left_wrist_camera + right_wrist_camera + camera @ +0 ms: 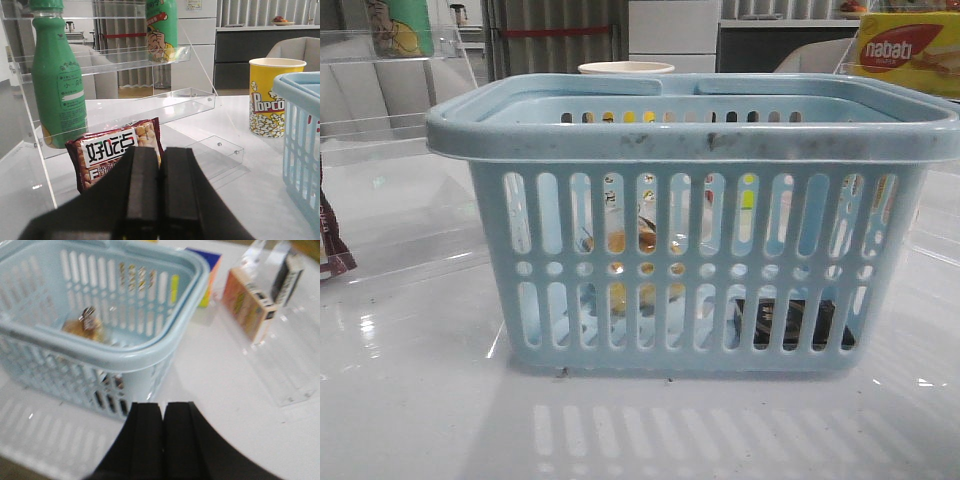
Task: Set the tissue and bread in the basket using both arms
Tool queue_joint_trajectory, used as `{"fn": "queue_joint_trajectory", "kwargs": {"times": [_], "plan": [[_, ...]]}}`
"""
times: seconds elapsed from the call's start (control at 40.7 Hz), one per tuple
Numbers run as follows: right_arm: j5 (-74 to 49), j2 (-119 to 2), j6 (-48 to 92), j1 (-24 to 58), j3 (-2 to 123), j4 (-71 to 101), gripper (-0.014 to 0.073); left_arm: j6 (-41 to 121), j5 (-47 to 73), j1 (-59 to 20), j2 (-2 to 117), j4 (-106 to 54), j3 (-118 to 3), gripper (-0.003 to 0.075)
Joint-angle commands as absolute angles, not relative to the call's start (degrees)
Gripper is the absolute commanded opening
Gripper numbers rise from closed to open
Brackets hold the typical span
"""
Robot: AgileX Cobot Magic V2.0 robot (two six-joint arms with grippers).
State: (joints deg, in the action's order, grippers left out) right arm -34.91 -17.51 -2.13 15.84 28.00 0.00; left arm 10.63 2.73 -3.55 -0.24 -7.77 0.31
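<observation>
Holding bread (82,325) and tissue (790,322): basket (690,135).

Front view: low, near surface (410,420) level, facing forward, very close to the basket (690,270); its near wall fills most of the frame.

Left wrist view: also low, looking out over the closed left gripper (159,200) toward the acrylic shelf (150,107). The basket's (300,145) edge sits at 3 o'clock and the popcorn cup (272,97) at about 2.

Right wrist view: higher, tilted down over the closed right gripper (162,442) into the basket (100,320) from its corner; blurred.

Shared: the basket appears in all three views. The cup rim (626,68) behind it in the front view may be the popcorn cup, can't confirm.
</observation>
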Motion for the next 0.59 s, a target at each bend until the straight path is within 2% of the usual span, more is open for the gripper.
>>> {"fn": "queue_joint_trajectory", "kwargs": {"times": [0.0, 0.196, 0.417, 0.565], "plan": [[-22.05, -13.13, -1.54, 9.58, 23.78, -1.00, 0.0027, 10.13, -2.24, -3.46, -1.22, -8.30, 0.69, 0.0093], [-8.42, -4.56, -1.54, -0.29, 10.76, -1.00, 0.0027, 10.13, -2.24, -3.46, -1.22, -8.30, 0.69, 0.0093], [2.84, 0.46, -1.59, -3.17, -0.91, 0.00, 0.0027, 10.13, -2.24, -3.46, -1.22, -8.30, 0.69, 0.0093], [3.29, 1.74, -1.59, -3.29, -1.32, 0.00, 0.0027, 10.13, -2.24, -3.46, -1.22, -8.30, 0.69, 0.0093]]}}
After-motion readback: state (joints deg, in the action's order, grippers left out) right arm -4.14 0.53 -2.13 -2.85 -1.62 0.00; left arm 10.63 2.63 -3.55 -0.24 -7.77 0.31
